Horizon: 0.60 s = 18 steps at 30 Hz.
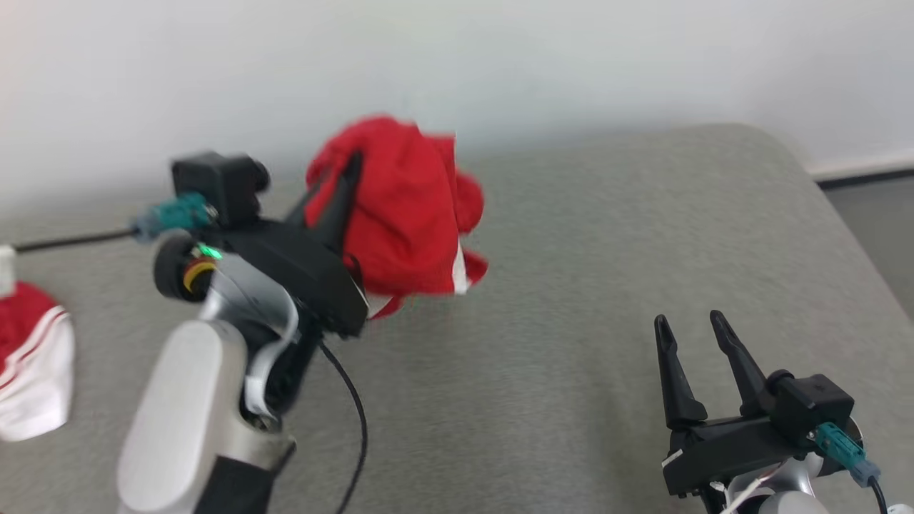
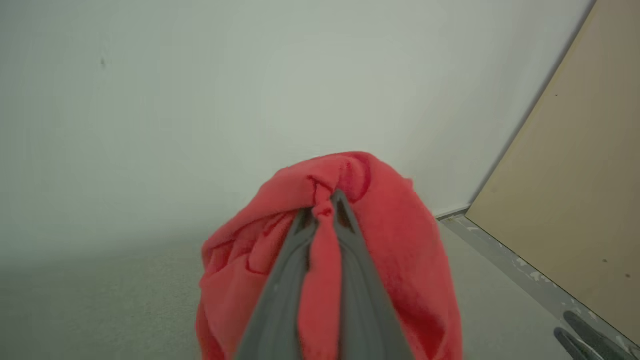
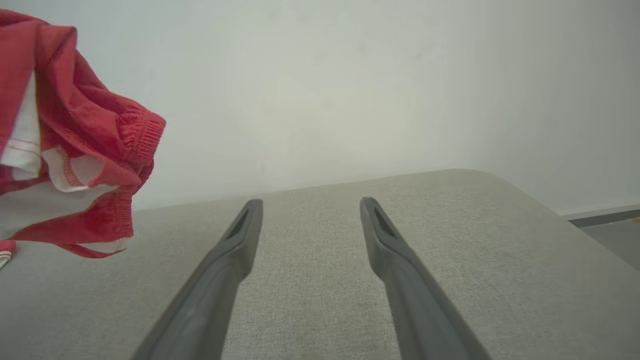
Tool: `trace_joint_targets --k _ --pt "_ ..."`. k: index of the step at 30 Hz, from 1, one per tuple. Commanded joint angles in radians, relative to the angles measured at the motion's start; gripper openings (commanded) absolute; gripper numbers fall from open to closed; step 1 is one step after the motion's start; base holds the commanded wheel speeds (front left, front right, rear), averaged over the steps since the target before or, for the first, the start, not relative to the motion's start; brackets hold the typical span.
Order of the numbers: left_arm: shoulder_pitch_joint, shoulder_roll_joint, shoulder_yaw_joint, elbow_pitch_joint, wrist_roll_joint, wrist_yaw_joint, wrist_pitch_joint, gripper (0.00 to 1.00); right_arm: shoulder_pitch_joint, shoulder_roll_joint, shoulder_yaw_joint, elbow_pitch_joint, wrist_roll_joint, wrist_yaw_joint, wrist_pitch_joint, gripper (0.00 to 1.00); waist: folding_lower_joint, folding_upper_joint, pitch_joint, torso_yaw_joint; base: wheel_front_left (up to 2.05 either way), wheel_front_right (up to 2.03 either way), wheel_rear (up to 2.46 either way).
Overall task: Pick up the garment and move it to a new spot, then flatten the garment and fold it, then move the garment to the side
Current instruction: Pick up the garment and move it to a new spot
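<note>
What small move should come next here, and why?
Probably carry the garment a little toward the bare middle of the grey surface and lower it there. The left pincer is shut on a bunched fold, the cloth hangs raised, not spread, and the right pincer stands open and empty.

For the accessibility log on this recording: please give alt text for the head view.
The left end effector, shut, holds a bunched red garment with white trim over a grey padded surface. The right end effector rests open and empty at lower right; a second red-and-white garment lies at the left edge.
</note>
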Motion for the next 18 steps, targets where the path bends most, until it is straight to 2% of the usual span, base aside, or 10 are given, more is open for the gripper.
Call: trace_joint_targets --k 1,5,10,11,12,13,15,18 --pt "0.035 -0.009 -0.016 0.013 0.009 -0.001 -0.025 0.0 0.002 0.0 0.002 0.007 0.011 0.003 -0.006 1.0 0.0002 0.0001 0.048 -0.154 0.0 0.0 0.0" --pt "0.086 -0.021 -0.049 0.083 0.006 -0.007 -0.086 0.0 0.001 0.0 0.013 0.027 0.028 0.003 -0.018 1.0 0.0002 0.0001 0.075 -0.205 0.0 0.0 0.0" --pt "0.11 -0.029 -0.074 0.223 0.019 -0.016 -0.2 0.0 -0.011 0.0 0.019 0.064 0.047 0.003 -0.041 1.0 0.0002 0.0001 0.101 -0.215 0.0 0.0 0.0" --pt "0.112 -0.028 -0.09 0.254 0.032 -0.021 -0.223 0.35 -0.014 0.0 0.024 0.072 0.048 0.003 -0.045 1.0 0.0002 0.0001 0.104 -0.212 0.0 0.0 0.0" --pt "0.113 -0.031 -0.105 0.284 0.031 -0.026 -0.243 0.89 -0.019 0.0 0.026 0.081 0.048 0.003 -0.049 1.0 0.0002 0.0001 0.106 -0.207 0.0 0.0 0.0" --pt "0.115 -0.034 -0.112 0.315 0.022 -0.028 -0.26 1.0 -0.025 0.0 0.028 0.089 0.051 0.003 -0.052 1.0 0.0002 0.0001 0.106 -0.201 0.0 0.0 0.0" --pt "0.11 -0.043 -0.154 0.396 0.013 -0.036 -0.286 1.0 -0.034 0.0 0.03 0.106 0.048 0.003 -0.057 1.0 0.0002 0.0001 0.098 -0.17 0.0 0.0 0.0" --pt "0.12 -0.047 -0.18 0.436 -0.014 -0.039 -0.332 1.0 -0.036 -0.001 0.019 0.119 0.029 0.003 -0.055 1.0 0.0002 0.0001 0.079 -0.127 0.0 0.0 0.0"
